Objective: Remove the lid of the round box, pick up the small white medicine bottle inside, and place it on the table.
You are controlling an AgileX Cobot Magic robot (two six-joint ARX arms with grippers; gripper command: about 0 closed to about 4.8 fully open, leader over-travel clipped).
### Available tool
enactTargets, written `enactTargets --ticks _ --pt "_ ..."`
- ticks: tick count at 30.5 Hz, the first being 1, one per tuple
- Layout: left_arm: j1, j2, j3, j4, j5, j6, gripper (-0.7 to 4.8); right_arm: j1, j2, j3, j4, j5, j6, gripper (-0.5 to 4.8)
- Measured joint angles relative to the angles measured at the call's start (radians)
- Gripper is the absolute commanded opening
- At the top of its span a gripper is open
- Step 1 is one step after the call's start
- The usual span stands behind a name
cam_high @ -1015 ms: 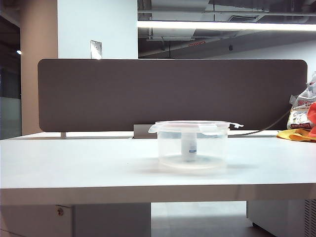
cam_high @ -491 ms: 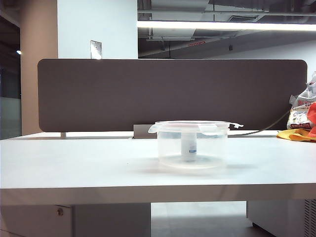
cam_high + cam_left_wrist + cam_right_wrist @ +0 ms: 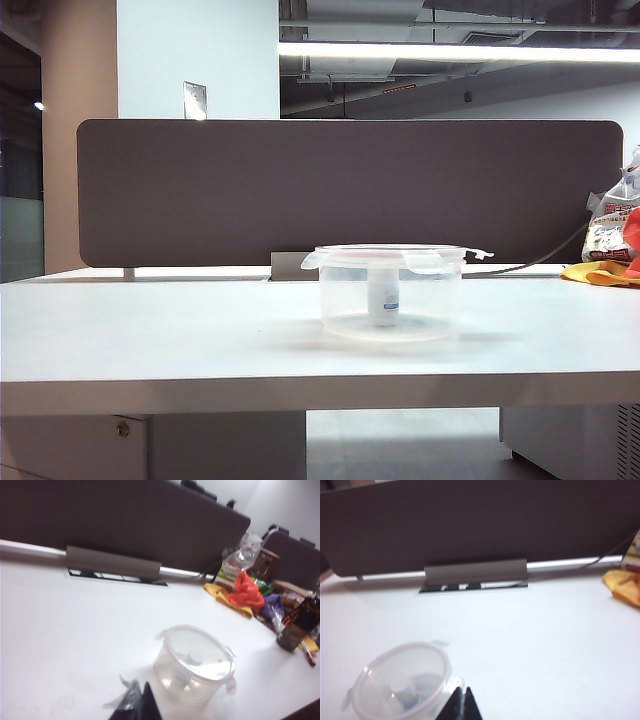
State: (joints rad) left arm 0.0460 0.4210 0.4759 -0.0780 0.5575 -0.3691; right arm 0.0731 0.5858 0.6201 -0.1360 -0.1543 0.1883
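Note:
The round box stands on the white table near its middle, with the lid on top. The small white medicine bottle stands upright inside. Neither gripper shows in the exterior view. In the left wrist view my left gripper is shut and empty, held high above the table, well away from the round box, whose lid is closed. In the right wrist view my right gripper is shut and empty, its tips high above the table, well away from the lid. The bottle shows through it.
A dark partition panel closes off the back of the table, with a grey cable cover at its foot. At the far right edge lie snack bags, an orange cloth, a yellow cloth and a dark bottle.

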Motion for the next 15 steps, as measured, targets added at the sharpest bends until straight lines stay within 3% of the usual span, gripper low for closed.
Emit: enactTargets --ticks 8,15 --pt "-0.023 0.185 0.127 -0.014 0.000 0.061 -0.06 0.000 0.176 0.134 -0.035 0.000 -0.006 -0.03" --pt "-0.152 0.368 0.247 -0.047 -0.031 0.119 -0.06 0.000 0.364 0.261 -0.131 -0.004 -0.006 -0.02"
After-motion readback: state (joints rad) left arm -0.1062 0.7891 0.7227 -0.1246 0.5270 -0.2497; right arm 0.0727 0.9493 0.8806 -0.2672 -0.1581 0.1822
